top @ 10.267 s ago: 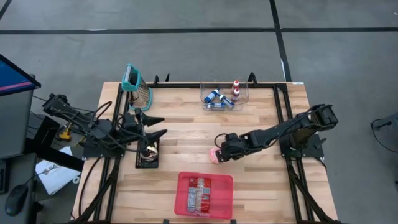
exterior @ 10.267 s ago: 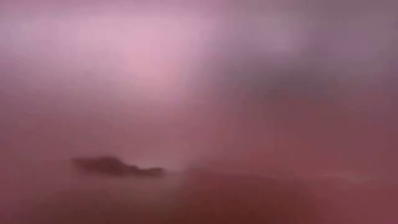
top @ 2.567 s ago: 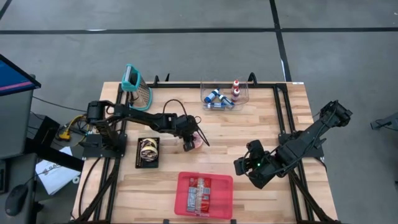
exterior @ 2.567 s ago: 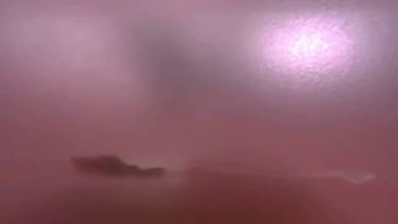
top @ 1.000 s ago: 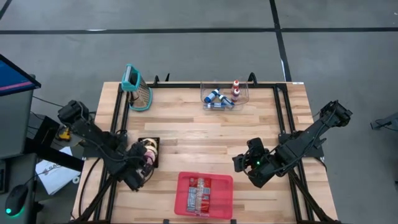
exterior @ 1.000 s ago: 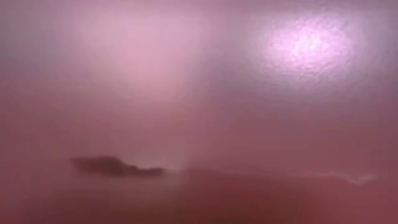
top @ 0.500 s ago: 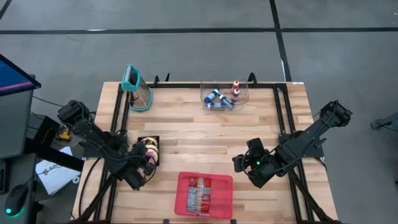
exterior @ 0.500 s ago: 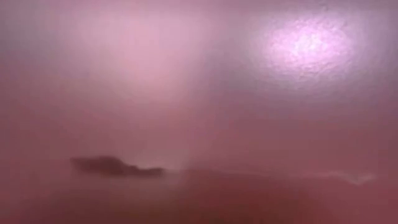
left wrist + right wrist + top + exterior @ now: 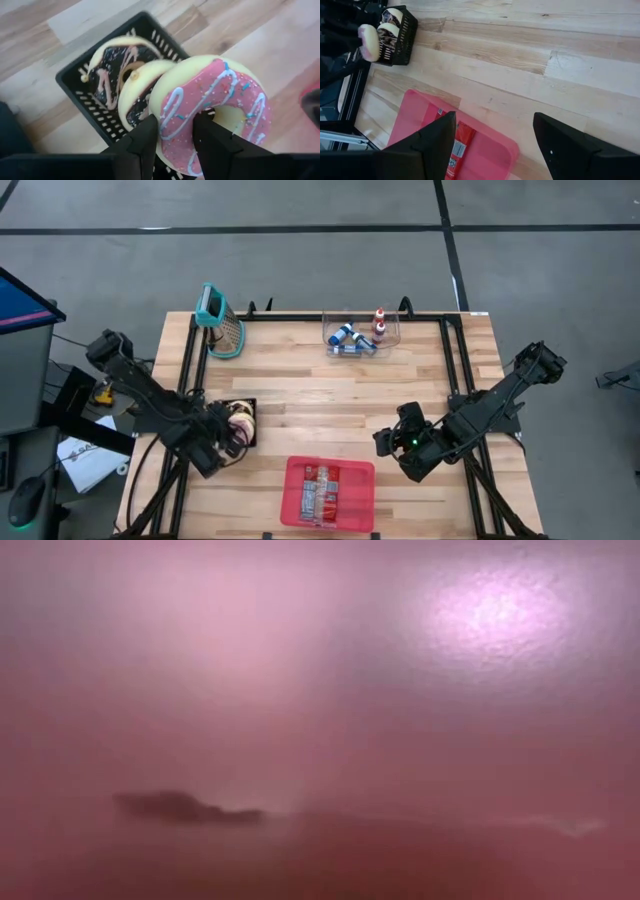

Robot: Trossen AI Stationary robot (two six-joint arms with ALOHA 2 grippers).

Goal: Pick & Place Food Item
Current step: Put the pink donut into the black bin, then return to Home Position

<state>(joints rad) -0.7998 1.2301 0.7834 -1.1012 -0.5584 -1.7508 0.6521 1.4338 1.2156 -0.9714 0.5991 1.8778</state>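
A pink-frosted donut (image 9: 225, 95) is in my left gripper (image 9: 177, 132), which is shut on it at the near end of the black basket (image 9: 70, 82) by the table's left edge. Two chocolate-frosted donuts (image 9: 120, 70) stand on edge inside the basket. In the high view my left gripper (image 9: 226, 442) is at the basket (image 9: 250, 406). My right gripper (image 9: 385, 442) hangs open above the table's right half, nothing between its fingers. The right wrist view shows the pink donut (image 9: 368, 41) beside the basket (image 9: 402, 42). My left gripper pinches one side of the donut's ring (image 9: 175, 117) between its two fingers, one on the outer rim and the other at the edge of the hole. The fingers slant down from the table's near left. The donut is tilted on edge, lifted clear over the basket's near end.
A pink tray (image 9: 295, 480) with wrapped packets lies at the near middle. A clear bin (image 9: 360, 335) with small bottles stands at the far edge, and a teal-handled grater (image 9: 222, 320) at the far left. Bare wood lies between the basket and my right gripper.
My left gripper has come down, moved toward the near edge and turned, and is now shut on the pink donut. The donut has gone from the table's middle to the basket.
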